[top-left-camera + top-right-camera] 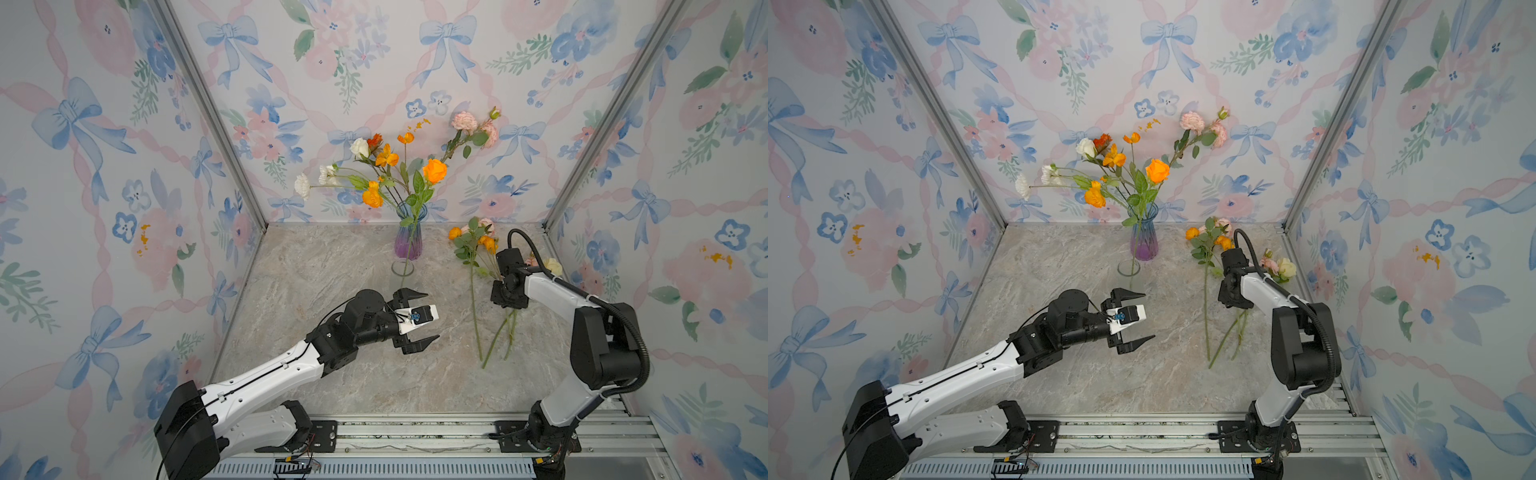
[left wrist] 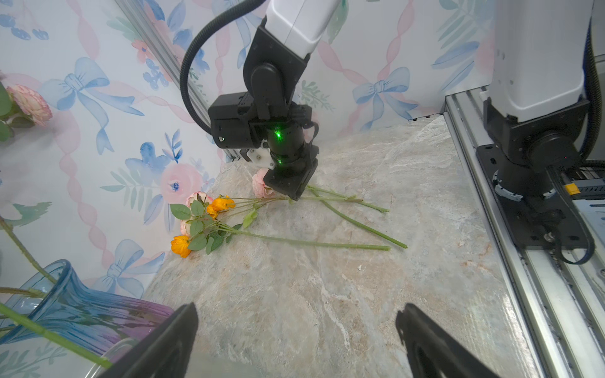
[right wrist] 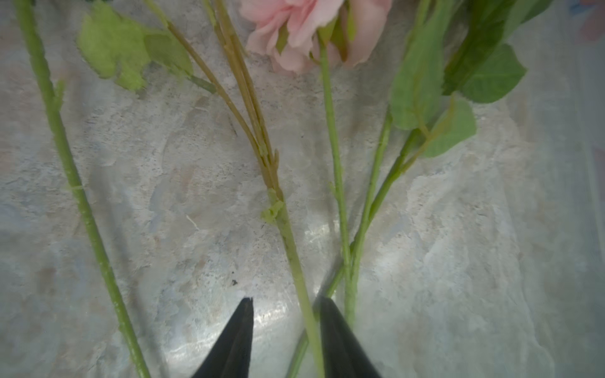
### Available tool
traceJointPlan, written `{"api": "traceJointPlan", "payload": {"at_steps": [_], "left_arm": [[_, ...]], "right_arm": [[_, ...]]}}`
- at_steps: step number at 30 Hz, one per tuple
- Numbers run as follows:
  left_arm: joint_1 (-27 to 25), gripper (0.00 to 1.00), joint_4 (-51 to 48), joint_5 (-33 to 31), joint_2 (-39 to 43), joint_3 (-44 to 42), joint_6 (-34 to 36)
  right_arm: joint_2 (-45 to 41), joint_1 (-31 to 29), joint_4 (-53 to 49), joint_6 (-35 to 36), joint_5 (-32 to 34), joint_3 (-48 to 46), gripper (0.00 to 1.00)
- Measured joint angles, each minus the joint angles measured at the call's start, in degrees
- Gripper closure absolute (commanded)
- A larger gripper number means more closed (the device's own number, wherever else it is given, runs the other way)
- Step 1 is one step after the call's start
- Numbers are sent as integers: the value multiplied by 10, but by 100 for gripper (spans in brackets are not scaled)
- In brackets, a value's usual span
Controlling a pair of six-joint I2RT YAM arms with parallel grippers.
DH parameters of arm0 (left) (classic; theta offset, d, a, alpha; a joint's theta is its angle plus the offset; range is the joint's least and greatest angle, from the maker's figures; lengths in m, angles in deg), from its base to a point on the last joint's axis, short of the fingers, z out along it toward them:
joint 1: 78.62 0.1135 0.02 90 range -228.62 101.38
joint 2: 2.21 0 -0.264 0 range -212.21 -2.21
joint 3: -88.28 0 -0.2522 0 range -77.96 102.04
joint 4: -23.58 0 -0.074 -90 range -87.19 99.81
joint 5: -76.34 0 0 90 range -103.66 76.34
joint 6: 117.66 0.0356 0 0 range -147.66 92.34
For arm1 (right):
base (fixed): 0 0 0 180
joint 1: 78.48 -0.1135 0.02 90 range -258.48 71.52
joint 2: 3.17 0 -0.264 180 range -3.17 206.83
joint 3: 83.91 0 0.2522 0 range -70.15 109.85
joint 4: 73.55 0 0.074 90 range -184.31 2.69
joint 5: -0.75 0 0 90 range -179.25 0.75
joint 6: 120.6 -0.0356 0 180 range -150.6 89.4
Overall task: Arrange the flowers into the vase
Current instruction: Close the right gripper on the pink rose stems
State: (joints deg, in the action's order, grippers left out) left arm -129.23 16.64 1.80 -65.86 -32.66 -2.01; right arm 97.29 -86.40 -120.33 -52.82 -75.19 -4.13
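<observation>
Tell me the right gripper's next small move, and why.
Probably close the jaws on the green stem, then lift. The right gripper is down at the table, jaws apart, that stem between them beside one finger, a gap on its other side.

bare table (image 1: 316,270) left of vase (image 1: 409,243)

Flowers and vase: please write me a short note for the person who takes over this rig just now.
Left gripper: open, empty, above the middle of the table.
Right gripper: low over the loose flowers on the right, fingers apart around one stem, not clamped.
Done: several sprays stand in the vase at the back.
Left: grip this stem, carry it to the vase, then the other loose ones.
</observation>
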Motion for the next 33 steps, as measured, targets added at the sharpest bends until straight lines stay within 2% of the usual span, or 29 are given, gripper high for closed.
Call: {"api": "traceJointPlan", "payload": {"at_steps": [4,18,28,33], "left_arm": [[0,2,0,0,0,0,0],[0,2,0,0,0,-1,0],[0,2,0,0,0,-1,0],[0,2,0,0,0,-1,0]], "right_arm": [[37,0,-1,2,-6,18,63],[73,26,-10,18,-4,41,64],[86,25,-6,39,-21,49,82],[86,12,-5,56,-19,48,95]]}}
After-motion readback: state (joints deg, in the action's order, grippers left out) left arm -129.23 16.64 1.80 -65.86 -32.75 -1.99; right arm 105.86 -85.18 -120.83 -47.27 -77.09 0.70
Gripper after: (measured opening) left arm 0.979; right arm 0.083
